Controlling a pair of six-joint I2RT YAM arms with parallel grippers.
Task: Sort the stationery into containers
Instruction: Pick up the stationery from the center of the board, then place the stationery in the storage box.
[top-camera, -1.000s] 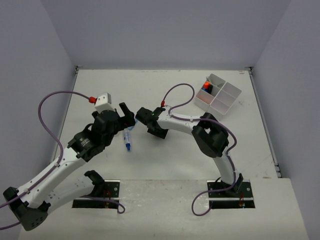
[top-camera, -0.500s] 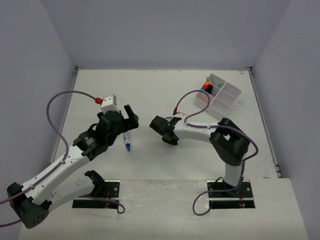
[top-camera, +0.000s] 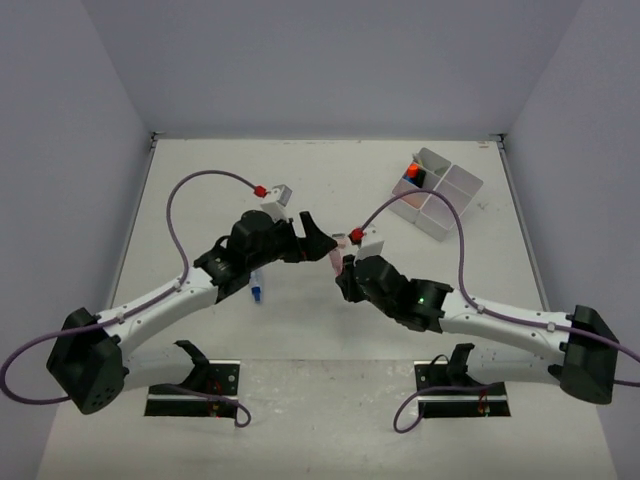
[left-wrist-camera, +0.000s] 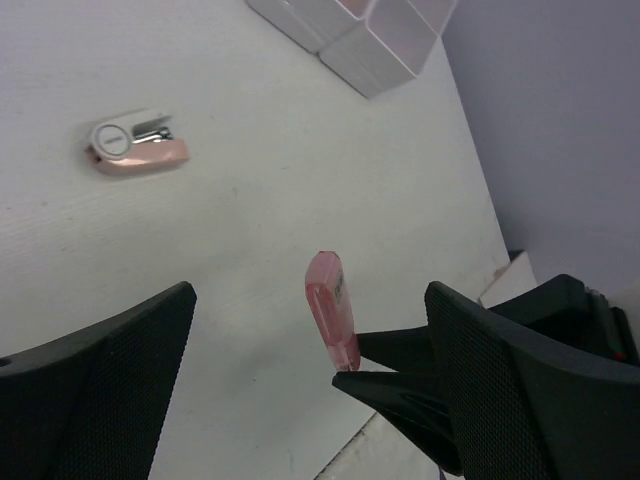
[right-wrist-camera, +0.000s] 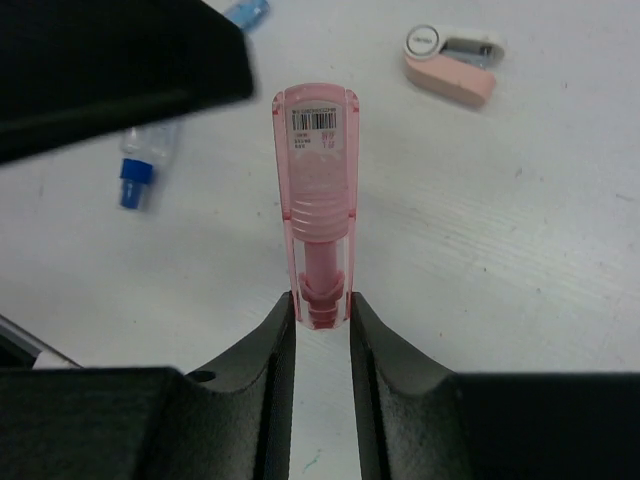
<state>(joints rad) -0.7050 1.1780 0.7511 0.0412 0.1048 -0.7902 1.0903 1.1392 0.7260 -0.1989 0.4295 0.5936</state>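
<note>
Pale lavender-grey walls (top-camera: 330, 60) close in the scene on three sides, plain and unmarked. They rise from a matte off-white worktop (top-camera: 330, 180) that shows a few faint scuffs. At the worktop's far right sits the white four-compartment tray (top-camera: 465, 185), turned at an angle, with orange-capped and dark stationery (top-camera: 412, 176) in its far-left compartment. Both arms reach toward the middle of the surface. The left end effector (top-camera: 312, 238) has its fingers spread wide with nothing between them. It faces the right end effector (right-wrist-camera: 320, 305), whose fingers are clamped on the lower end of a translucent pink stick (right-wrist-camera: 318, 200). That stick, with a barcode label near its tip, is held above the worktop between the two end effectors and well apart from the tray. Lying loose on the surface are a blue-capped marker (top-camera: 257, 285) beside the left arm and a small pink-and-white stapler (left-wrist-camera: 137, 143).
</note>
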